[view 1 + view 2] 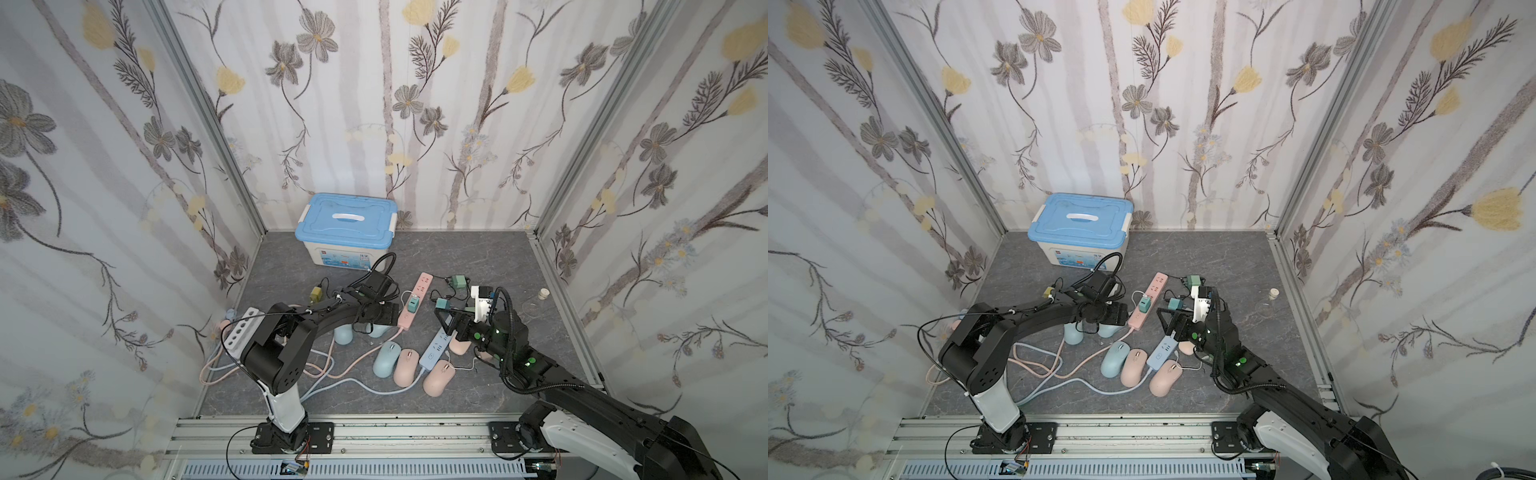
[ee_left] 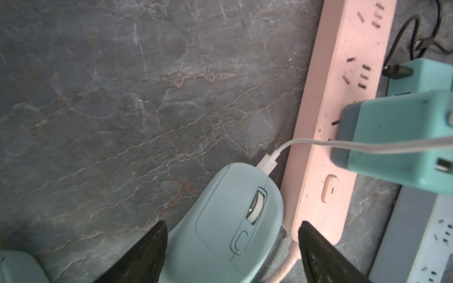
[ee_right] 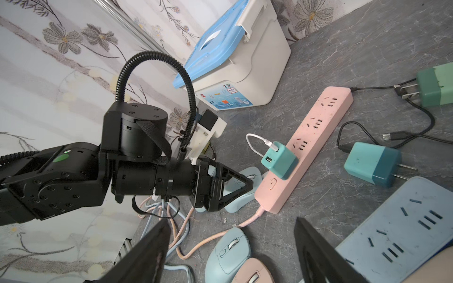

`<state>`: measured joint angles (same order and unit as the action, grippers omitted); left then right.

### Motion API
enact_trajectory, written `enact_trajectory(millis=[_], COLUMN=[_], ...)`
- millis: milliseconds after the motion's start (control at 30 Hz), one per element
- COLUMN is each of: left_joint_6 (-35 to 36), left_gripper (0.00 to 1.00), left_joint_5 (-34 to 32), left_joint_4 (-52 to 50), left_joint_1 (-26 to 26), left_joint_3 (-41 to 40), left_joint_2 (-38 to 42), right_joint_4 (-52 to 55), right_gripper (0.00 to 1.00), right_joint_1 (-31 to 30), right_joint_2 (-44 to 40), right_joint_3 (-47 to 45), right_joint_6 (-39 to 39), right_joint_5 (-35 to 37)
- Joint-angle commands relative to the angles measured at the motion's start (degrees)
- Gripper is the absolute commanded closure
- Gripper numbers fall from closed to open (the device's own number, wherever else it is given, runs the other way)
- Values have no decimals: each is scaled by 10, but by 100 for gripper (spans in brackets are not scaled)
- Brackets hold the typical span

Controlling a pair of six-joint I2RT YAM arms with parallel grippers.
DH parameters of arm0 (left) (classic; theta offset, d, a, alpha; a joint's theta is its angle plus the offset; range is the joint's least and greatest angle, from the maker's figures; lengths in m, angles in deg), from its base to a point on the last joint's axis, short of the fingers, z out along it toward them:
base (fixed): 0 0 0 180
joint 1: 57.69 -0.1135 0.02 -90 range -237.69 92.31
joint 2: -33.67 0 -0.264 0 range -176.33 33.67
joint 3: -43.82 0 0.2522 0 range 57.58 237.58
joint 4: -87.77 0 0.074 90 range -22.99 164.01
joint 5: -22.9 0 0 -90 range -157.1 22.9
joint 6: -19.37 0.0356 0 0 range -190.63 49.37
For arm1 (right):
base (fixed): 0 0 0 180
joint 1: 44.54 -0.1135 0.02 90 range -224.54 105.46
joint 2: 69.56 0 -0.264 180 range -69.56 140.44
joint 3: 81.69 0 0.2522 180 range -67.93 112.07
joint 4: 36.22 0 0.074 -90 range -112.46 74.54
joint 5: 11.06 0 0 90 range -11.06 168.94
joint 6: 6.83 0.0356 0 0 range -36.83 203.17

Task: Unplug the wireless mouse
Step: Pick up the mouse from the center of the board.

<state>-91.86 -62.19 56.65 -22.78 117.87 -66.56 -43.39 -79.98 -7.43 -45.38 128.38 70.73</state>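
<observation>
While the left pincer (image 2: 232, 223) hangs over the pale blue wireless mouse (image 2: 215, 210), its jaws stand spread to either side of the shell, one finger just beside a flank and the other clear of it, so nothing is gripped yet. The mouse lies flat on the grey tabletop (image 2: 122, 98), just beside the pink power strip (image 2: 343, 98). In a top view it sits at about eight o'clock from the teal charger (image 1: 412, 307), mostly hidden under the pincer. The white plug (image 2: 267, 165) is seated in the mouse's nose, and its white cable (image 2: 367, 147) runs over to that charger, which stands in the strip. The right pincer (image 1: 444, 322) hovers at about four o'clock from the charger, jaws wide and empty, well apart from the plug. Judgement: the step in hand is bracing the mouse. To do it well, lower and close on the flanks behind the scroll wheel (image 2: 256, 205), square to the shell, so it cannot twist. Then take the plug by its stiff housing, never the cord, and draw straight out along the plug's own line, roughly toward one o'clock. Watch: the strip is very near, so a finger may nudge it, and a skewed pull could drag the mouse.
</observation>
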Motion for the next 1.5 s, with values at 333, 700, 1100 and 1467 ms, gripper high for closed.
enact_trajectory(millis=[333,700,1100,1467], left_joint_6=[51,100,112,112], left_gripper=[13,18,32,54], left_joint_5=[-91,-168,-167,-158], left_joint_4=[-19,-59,-56,-27], left_joint_1=[35,73,75,75], left_joint_3=[-28,4,25,-7], left_joint_2=[24,-14,-62,9], right_joint_4=[-48,-63,-61,-60], right_gripper=[19,19,19,22], right_joint_1=[2,1,2,-1], right_joint_2=[19,37,53,110], right_joint_3=[-3,0,6,41], right_joint_6=[17,26,26,39], right_joint_5=[-20,-28,-30,-33])
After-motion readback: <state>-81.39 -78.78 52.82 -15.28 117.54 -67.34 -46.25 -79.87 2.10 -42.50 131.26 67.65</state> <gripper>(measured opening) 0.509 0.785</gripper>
